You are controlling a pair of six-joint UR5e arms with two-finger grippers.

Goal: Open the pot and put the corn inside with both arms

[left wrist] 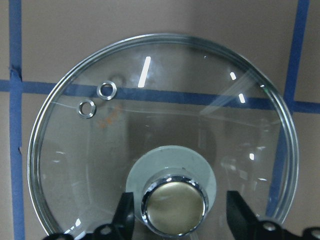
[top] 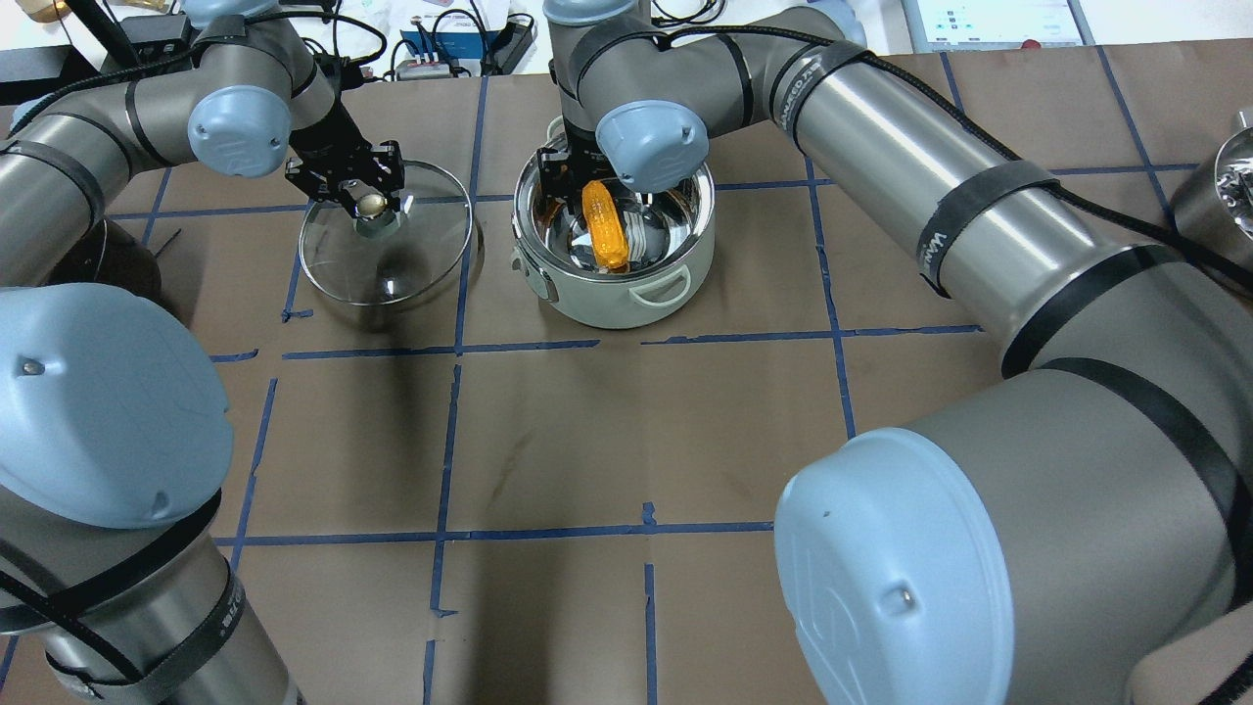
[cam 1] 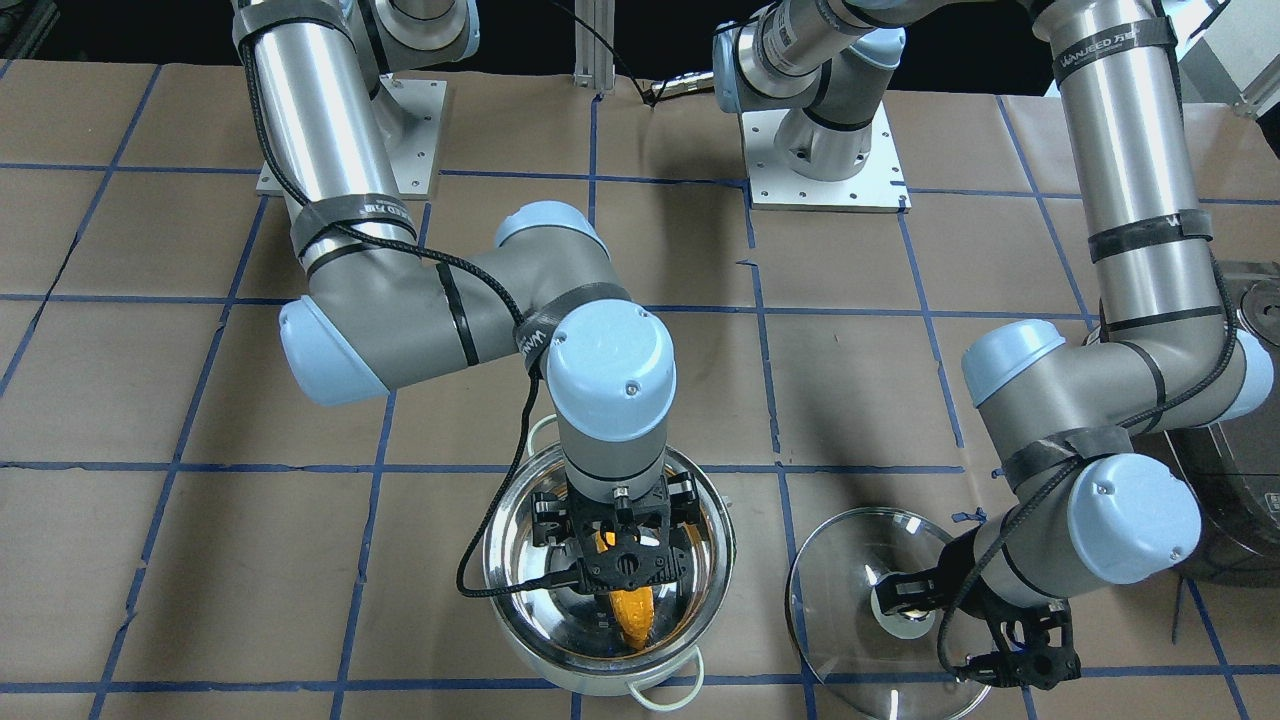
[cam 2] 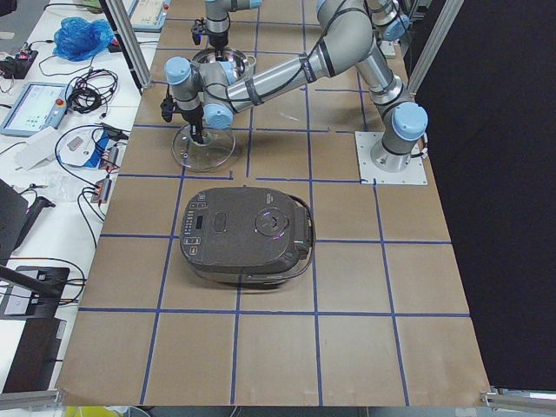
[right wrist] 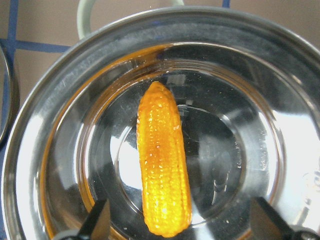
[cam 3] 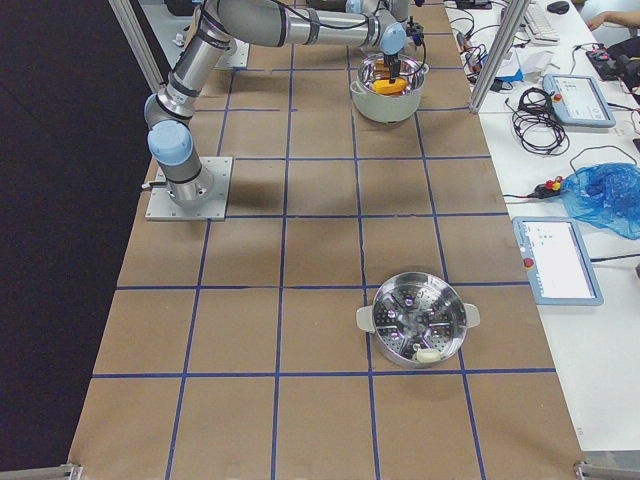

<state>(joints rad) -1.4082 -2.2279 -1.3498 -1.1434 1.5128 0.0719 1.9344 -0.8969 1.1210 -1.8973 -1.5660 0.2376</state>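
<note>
I'm looking at the table (top: 548,441) w/ wide bare paper btwn the bases and the work. The rice cooker (cam 2: 248,234) is sitting well off twd the left end, and a steamer pan (cam 3: 418,320) well off twd the right end. The right arm (top: 930,176) is reaching over the pot (top: 626,294), which is standing open on the far side from the bases. The left arm (top: 59,176) is reaching over the lid (left wrist: 165,100), which is lying flat just beside the pot on its left, w/ a thin gap btwn the rims. The corn (right wrist: 162,160) is lying along the middle of the pot's floor. The right gripper (right wrist: 180,212) is hanging over the pot's mouth, fingers spread wide and touching nothing. The left gripper (left wrist: 181,212) is straddling the knob (left wrist: 174,200), fingers spread w/ a gap showing each side.
</note>
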